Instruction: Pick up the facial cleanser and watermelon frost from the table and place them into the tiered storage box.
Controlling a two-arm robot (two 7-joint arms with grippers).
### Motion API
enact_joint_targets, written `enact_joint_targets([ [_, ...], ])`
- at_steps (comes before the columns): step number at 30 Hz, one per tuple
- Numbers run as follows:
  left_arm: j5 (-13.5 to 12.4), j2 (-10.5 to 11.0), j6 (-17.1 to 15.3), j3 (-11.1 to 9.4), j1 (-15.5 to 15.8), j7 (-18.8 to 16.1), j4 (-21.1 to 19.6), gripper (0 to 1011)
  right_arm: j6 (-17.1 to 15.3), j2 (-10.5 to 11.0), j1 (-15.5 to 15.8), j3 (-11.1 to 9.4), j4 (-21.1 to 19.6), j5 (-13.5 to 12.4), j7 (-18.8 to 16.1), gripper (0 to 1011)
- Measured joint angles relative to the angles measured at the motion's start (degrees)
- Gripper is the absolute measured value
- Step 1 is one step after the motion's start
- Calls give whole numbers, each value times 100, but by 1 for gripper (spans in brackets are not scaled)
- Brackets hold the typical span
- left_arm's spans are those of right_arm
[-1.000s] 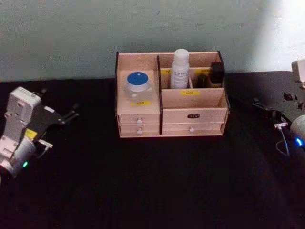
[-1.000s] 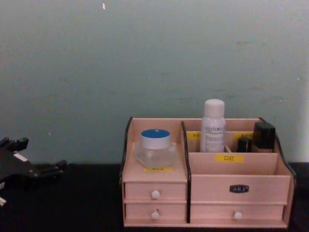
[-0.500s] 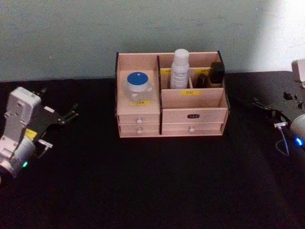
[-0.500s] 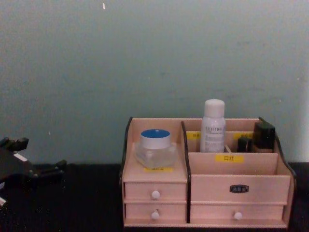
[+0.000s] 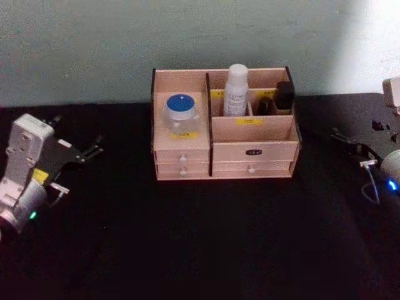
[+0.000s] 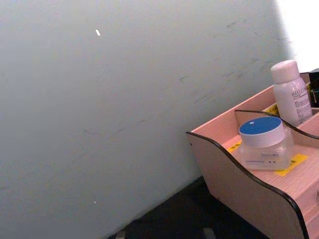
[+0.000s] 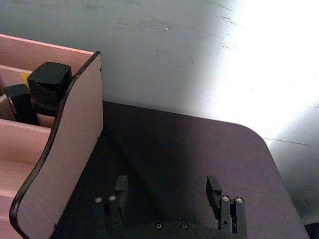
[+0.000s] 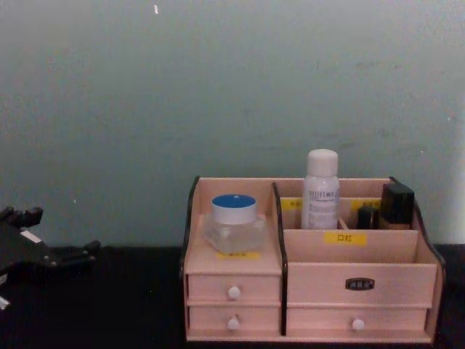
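Note:
The tiered storage box (image 5: 253, 150) (image 8: 356, 269) stands at the back middle of the black table, against the wall. The facial cleanser (image 5: 235, 90) (image 8: 320, 189) (image 6: 291, 94) stands upright in a rear compartment of the box. On the box's left tier sits the watermelon frost (image 5: 179, 114) (image 8: 233, 222) (image 6: 263, 144), a clear jar with a blue lid. My left gripper (image 5: 76, 133) (image 8: 54, 234) rests open and empty at the table's left, well away from the box. At the table's right side, my right gripper (image 5: 357, 130) (image 7: 167, 188) is open and empty beside the box's black-edged wooden side panel (image 7: 62, 164).
Small black items (image 5: 281, 97) (image 8: 396, 205) (image 7: 47, 87) stand in the box's rear right compartment. The pale wall (image 5: 94, 44) rises directly behind the box. Bare black tabletop (image 5: 206, 237) stretches in front of the box and between the two arms.

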State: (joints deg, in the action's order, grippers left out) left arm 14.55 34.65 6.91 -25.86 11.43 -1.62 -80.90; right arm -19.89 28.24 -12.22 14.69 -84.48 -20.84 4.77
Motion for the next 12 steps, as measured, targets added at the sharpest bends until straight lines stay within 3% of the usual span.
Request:
enact_joint_targets([
  [12,0,0,0,0,0,0,0,1001,0,0,0,0,0,0,0,1003],
])
